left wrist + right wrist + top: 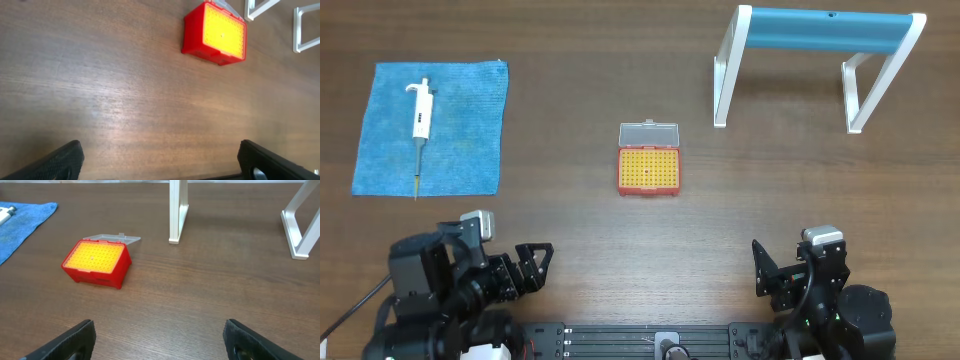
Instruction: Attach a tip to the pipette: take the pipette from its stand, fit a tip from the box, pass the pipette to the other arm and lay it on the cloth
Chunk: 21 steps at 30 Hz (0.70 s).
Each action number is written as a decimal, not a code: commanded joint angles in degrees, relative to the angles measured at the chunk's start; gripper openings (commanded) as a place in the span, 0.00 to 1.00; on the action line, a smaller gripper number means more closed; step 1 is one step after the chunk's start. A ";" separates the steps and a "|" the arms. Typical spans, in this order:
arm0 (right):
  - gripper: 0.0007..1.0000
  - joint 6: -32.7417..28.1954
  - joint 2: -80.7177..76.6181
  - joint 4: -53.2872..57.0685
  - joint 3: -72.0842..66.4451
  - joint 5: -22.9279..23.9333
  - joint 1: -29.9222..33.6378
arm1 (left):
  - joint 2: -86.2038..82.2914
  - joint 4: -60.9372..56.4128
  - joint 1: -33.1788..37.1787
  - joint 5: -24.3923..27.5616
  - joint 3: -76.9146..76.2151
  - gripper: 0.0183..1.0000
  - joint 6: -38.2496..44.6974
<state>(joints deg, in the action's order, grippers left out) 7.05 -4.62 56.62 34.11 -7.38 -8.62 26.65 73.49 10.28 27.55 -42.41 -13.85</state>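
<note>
A white pipette (420, 117) with a tip on its end lies on the blue cloth (460, 150) at the table's far left. The red tip box (648, 171) with yellow tips stands mid-table, its clear lid folded back; it also appears as the tip box (216, 36) and the tip box (97, 262). The blue-and-white stand (820, 35) at the back right holds nothing. My left gripper (534, 262) is open near the front left edge. My right gripper (768, 272) is open at the front right. Both are far from the pipette.
The stand's white legs (177, 215) rise behind the tip box in the right wrist view. A corner of the cloth (22, 222) shows there too. Bare wooden tabletop (650, 260) lies between the grippers and the box.
</note>
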 commanded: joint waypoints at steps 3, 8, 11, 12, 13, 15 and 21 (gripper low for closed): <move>0.83 0.85 -0.09 -0.09 -0.22 0.35 0.24 | -0.74 -0.44 -0.17 1.42 0.52 1.00 -0.72; 0.83 0.85 -0.09 -0.09 -0.22 0.35 0.24 | -0.74 -0.46 -0.17 1.42 0.52 1.00 -0.72; 0.83 0.85 -0.09 -0.09 -0.22 0.35 0.24 | -0.98 -0.42 -0.20 -2.21 0.79 1.00 -0.70; 0.83 0.85 -0.09 -0.09 -0.22 0.35 0.24 | -1.20 -0.76 -0.20 -4.28 0.96 1.00 -0.72; 0.83 0.85 -0.09 -0.09 -0.22 0.35 0.24 | -1.55 -2.64 -0.22 -4.72 1.57 1.00 -0.72; 0.83 0.85 -0.09 -0.09 -0.22 0.35 0.24 | -3.17 -10.56 -0.57 -5.64 5.05 1.00 -0.66; 0.83 0.85 -0.09 -0.09 -0.22 0.35 0.24 | -17.66 -67.06 -3.28 -6.69 33.46 1.00 -0.48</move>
<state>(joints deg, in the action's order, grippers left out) 7.07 -4.62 56.60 33.93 -7.38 -8.62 15.40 22.22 7.84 21.87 -20.01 -14.44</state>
